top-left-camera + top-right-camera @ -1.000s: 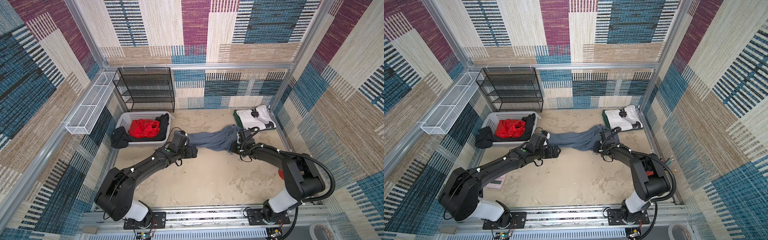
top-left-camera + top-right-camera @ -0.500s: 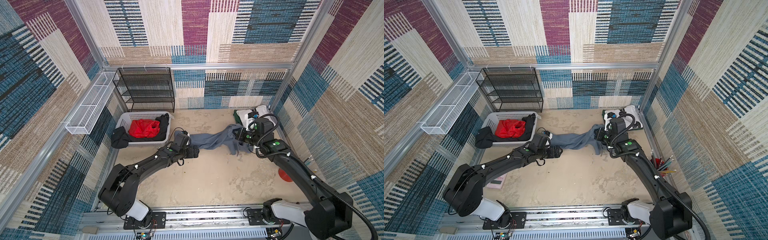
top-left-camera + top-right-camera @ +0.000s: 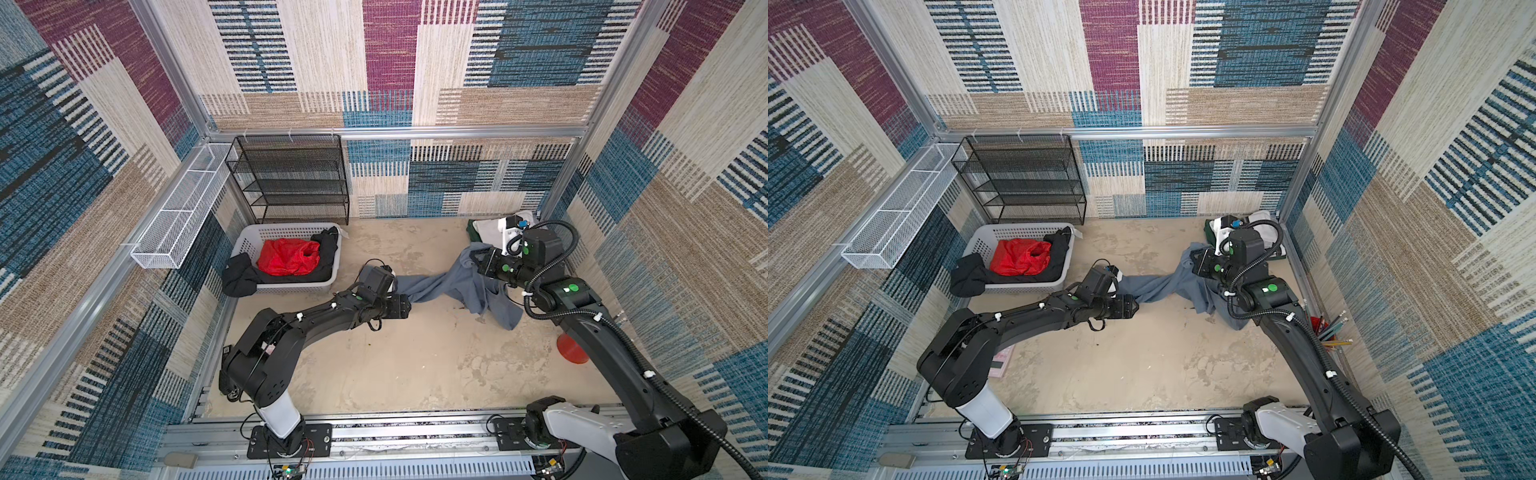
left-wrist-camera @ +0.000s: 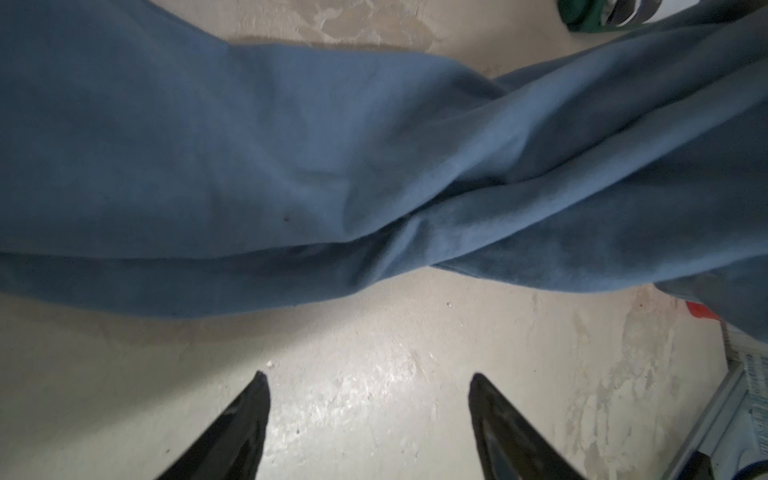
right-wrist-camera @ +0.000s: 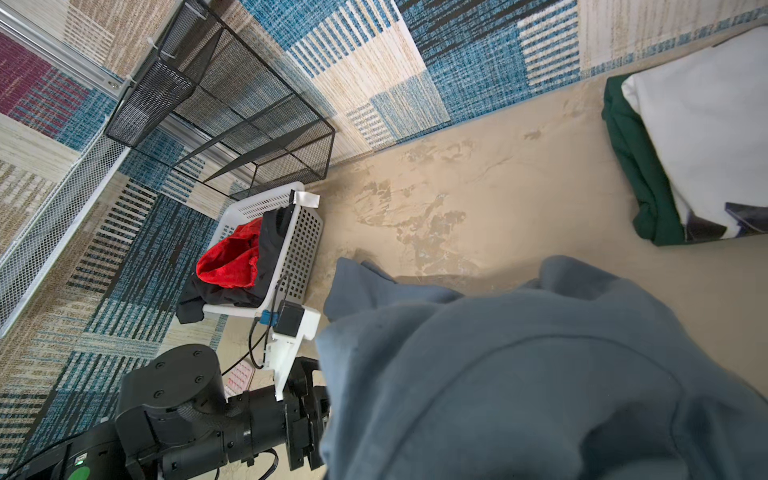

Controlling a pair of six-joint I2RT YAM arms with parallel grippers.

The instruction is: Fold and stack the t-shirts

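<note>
A slate-grey t-shirt (image 3: 449,286) (image 3: 1167,286) stretches twisted across the middle of the floor. Its right end hangs bunched from my raised right gripper (image 3: 478,259) (image 3: 1194,259), which is shut on it. In the right wrist view the cloth (image 5: 519,374) hides the fingers. My left gripper (image 3: 409,308) (image 4: 368,376) stands open low over bare floor, just in front of the shirt's (image 4: 291,166) left part, holding nothing. At the back right a folded white t-shirt with black patches (image 3: 490,230) (image 5: 706,124) lies on a folded dark green t-shirt (image 3: 471,232) (image 5: 636,166).
A white perforated basket (image 3: 249,241) at the back left holds red cloth (image 3: 289,257) and black cloth (image 3: 239,278) that spills over its rim. A black wire shelf (image 3: 299,183) stands behind it. A red cup of pencils (image 3: 1329,328) sits by the right wall.
My right arm has lifted, raising the grey t-shirt's right end up and back. My left gripper has edged right along the floor and its jaws have narrowed a little.
</note>
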